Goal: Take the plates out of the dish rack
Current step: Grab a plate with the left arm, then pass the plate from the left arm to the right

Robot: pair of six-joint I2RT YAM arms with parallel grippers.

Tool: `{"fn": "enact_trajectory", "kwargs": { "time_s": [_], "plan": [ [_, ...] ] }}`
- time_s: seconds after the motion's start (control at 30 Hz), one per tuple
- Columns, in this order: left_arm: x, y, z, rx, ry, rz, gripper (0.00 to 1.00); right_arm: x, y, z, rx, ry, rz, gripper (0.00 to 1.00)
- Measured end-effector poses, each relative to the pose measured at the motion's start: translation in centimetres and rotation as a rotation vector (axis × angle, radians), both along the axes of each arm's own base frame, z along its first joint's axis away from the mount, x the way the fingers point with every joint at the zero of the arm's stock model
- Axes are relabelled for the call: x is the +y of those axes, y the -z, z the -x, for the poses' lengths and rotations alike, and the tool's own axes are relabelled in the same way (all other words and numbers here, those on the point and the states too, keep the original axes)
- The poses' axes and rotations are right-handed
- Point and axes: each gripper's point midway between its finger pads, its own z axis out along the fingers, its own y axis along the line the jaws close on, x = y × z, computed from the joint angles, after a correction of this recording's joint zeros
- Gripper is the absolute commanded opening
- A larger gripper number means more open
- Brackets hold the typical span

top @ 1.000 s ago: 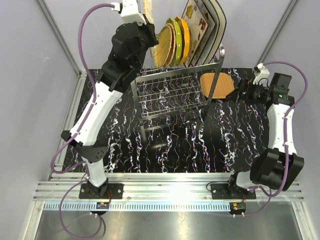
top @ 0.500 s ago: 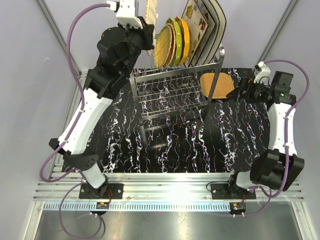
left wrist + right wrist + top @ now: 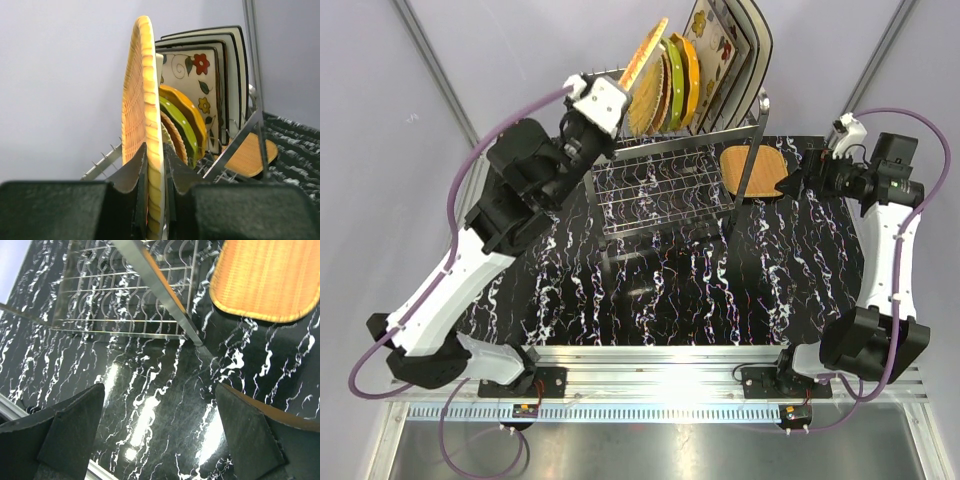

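Observation:
My left gripper [image 3: 620, 92] [image 3: 155, 156] is shut on the rim of a tan woven plate [image 3: 646, 47] [image 3: 142, 85], held on edge and tilted above the left end of the dish rack [image 3: 660, 190] [image 3: 102, 164]. In the rack stand another tan woven plate [image 3: 642, 105], a yellow-green plate [image 3: 673, 82] [image 3: 182, 125], an orange plate [image 3: 690, 72] [image 3: 187, 105] and square cream flowered plates [image 3: 725, 50] [image 3: 197, 75]. A tan plate [image 3: 755, 170] [image 3: 265, 280] lies flat on the table at the rack's right. Just right of it, my right gripper [image 3: 802, 180] [image 3: 159, 388] hangs open and holds nothing.
The black marbled tabletop [image 3: 700, 290] stretches in front of the rack. The rack's steel corner post [image 3: 160, 295] stands between my right gripper and the rack's lower tier. Grey walls and slanted aluminium posts [image 3: 435, 65] close in the sides; an aluminium rail [image 3: 650, 385] runs along the near edge.
My left arm has swung toward the near side with the tan woven plate, which now leans to the right. My right arm has risen slightly.

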Motion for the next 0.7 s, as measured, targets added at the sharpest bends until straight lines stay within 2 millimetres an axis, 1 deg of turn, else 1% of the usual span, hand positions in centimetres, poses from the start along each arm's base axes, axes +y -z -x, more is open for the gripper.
{"fn": "enact_trajectory", "kwargs": {
  "time_s": [0.13,0.2,0.33,0.43,0.5,0.6,0.7],
  "plan": [
    [0.1,1.1,2.1,-0.092,0.023,-0.111,0.00,0.8,-1.7,0.7,-0.026,-0.043,-0.013,1.00],
    [-0.1,2.2,3.3,-0.137,0.042,-0.171,0.00,1.4,-3.1,1.2,-0.044,-0.072,-0.032,1.00],
    [-0.4,5.6,6.5,-0.230,0.102,-0.315,0.00,3.2,-6.4,2.5,-0.097,-0.147,-0.092,1.00],
    [-0.6,7.8,8.7,-0.297,0.149,-0.406,0.00,4.6,-9.7,3.7,-0.154,-0.209,-0.150,1.00],
    [-0.9,9.1,10.1,-0.348,0.183,-0.464,0.00,5.6,-11.3,4.8,-0.173,-0.243,-0.199,1.00],
    [-1.4,10.4,12.2,-0.418,0.226,-0.528,0.00,6.8,-13.0,6.1,-0.162,-0.276,-0.287,1.00],
    [-2.4,11.5,13.7,-0.476,0.255,-0.584,0.00,7.6,-14.1,6.9,-0.133,-0.300,-0.373,1.00]
  ]
}}
